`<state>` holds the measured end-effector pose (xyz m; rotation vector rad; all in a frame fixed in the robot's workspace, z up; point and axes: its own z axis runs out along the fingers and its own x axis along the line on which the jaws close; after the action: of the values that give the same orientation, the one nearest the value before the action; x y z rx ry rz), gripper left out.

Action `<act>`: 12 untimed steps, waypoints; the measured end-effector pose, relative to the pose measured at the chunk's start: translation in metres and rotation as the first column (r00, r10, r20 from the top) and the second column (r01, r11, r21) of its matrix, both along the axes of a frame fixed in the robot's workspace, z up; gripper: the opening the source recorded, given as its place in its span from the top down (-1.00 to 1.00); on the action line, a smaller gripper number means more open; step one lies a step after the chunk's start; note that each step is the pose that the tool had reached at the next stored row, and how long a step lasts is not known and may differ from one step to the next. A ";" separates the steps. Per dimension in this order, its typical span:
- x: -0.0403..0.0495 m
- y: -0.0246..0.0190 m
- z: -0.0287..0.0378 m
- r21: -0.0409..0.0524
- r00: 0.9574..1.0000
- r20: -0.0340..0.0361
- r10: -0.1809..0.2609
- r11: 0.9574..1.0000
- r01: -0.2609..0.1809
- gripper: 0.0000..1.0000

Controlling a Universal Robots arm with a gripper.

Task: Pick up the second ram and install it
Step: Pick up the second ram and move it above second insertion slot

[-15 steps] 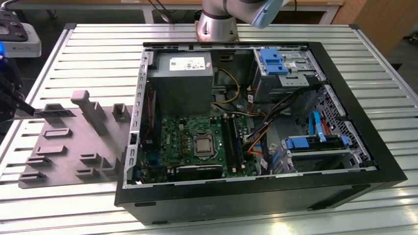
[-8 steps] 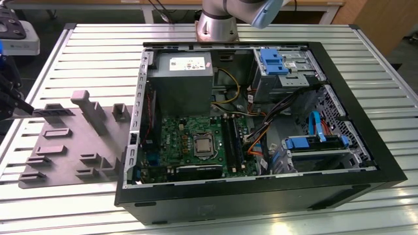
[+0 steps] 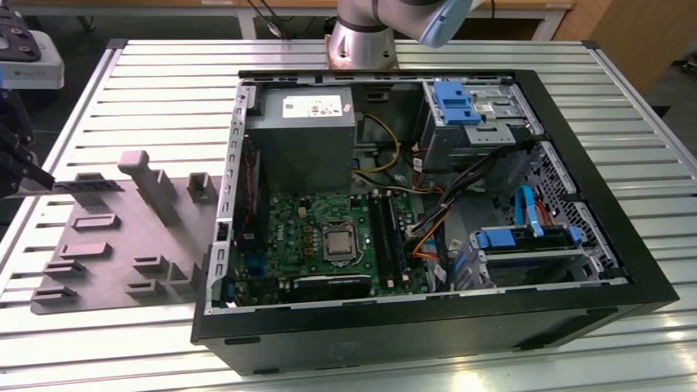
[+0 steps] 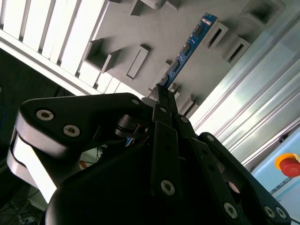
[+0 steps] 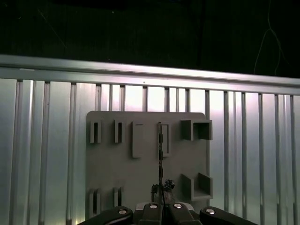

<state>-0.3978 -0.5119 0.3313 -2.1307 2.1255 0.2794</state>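
The second ram [image 4: 187, 47] is a thin blue stick with small dark chips, and my gripper [image 4: 161, 91] is shut on one end of it. In the first wrist view the ram [image 5: 160, 145] shows edge-on, rising from the gripper [image 5: 161, 191] in front of the grey moulded tray [image 5: 112, 178]. In the exterior view the gripper [image 3: 33, 178] is at the far left edge, holding the ram [image 3: 90, 185] out level over the tray [image 3: 109, 245]. The green motherboard [image 3: 316, 237] lies inside the open computer case, well off to the exterior view's right.
The black case [image 3: 436, 327] stands open on a slatted metal table [image 3: 163, 90]. Inside are a grey power supply [image 3: 299, 135], blue drive brackets [image 3: 452, 102], loose cables [image 3: 436, 220] and dark memory slots [image 3: 388, 237]. Raised blocks [image 3: 147, 184] stand on the tray.
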 end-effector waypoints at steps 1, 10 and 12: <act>0.0000 0.0000 0.0005 0.000 1.000 0.000 0.000 1.000 0.000 0.77; 0.0000 0.0000 0.0045 0.000 1.000 0.000 0.000 1.000 0.000 0.77; 0.0000 0.0000 0.0053 0.000 1.000 0.000 0.000 1.000 0.000 0.77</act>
<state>-0.3978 -0.5119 0.3366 -2.1307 2.1256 0.2794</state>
